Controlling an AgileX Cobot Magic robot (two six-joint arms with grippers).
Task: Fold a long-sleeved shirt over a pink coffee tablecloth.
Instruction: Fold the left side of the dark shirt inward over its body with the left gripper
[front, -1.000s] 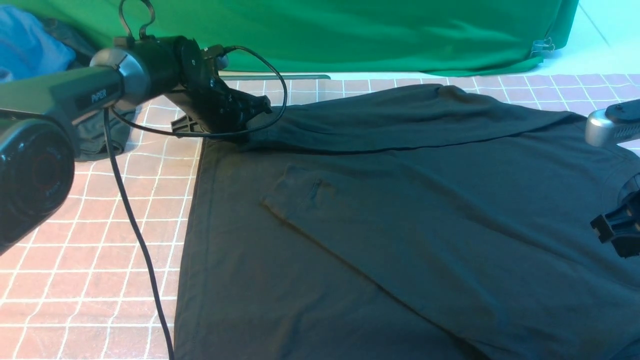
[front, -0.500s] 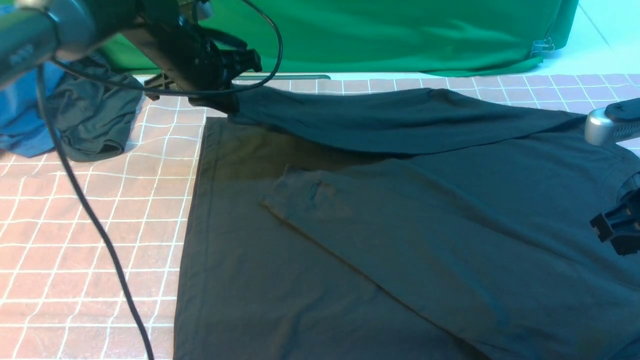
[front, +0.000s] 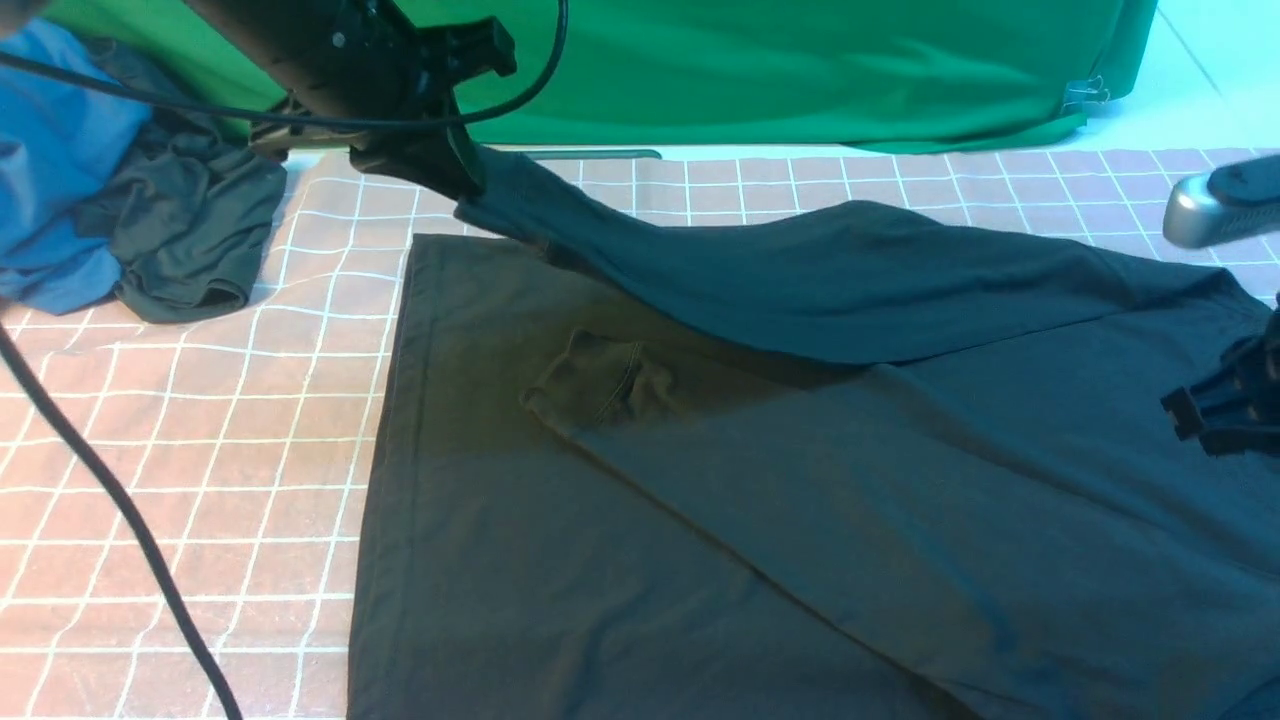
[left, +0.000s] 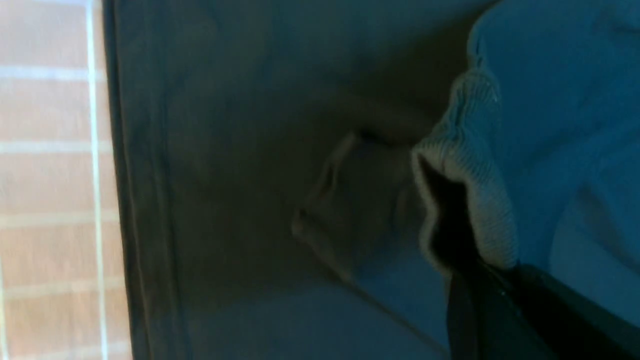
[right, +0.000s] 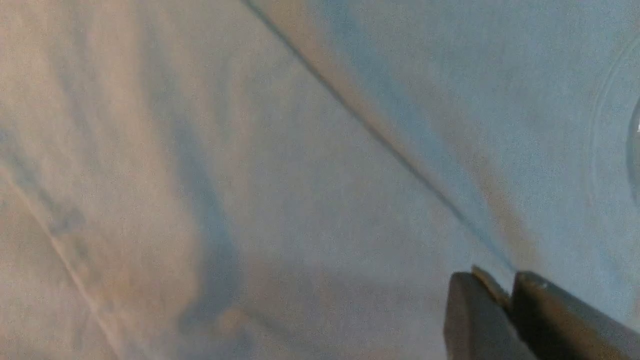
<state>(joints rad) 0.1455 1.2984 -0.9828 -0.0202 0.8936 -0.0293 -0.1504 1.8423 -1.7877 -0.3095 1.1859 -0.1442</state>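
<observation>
The black long-sleeved shirt (front: 750, 520) lies spread on the pink coffee tablecloth (front: 180, 450). Its far sleeve (front: 800, 280) slopes up off the body toward the back left. My left gripper (front: 450, 175) is shut on that sleeve's ribbed cuff (left: 470, 175), held above the shirt's far left corner. The other sleeve lies folded across the chest, its cuff (front: 600, 385) resting on the body. My right gripper (front: 1215, 415) hovers at the shirt's right side; in the right wrist view its jaws (right: 505, 287) stand a narrow gap apart over a fold line, with nothing between them.
A blue garment (front: 50, 180) and a small dark grey-green garment (front: 190, 240) are bunched at the back left. A bright green cloth (front: 750, 70) hangs along the back. The left arm's black cable (front: 120, 520) droops over the tablecloth's left part.
My left gripper has risen and drawn back with the cuff, lifting the far sleeve off the shirt. The right gripper has risen slightly and its jaws have eased apart.
</observation>
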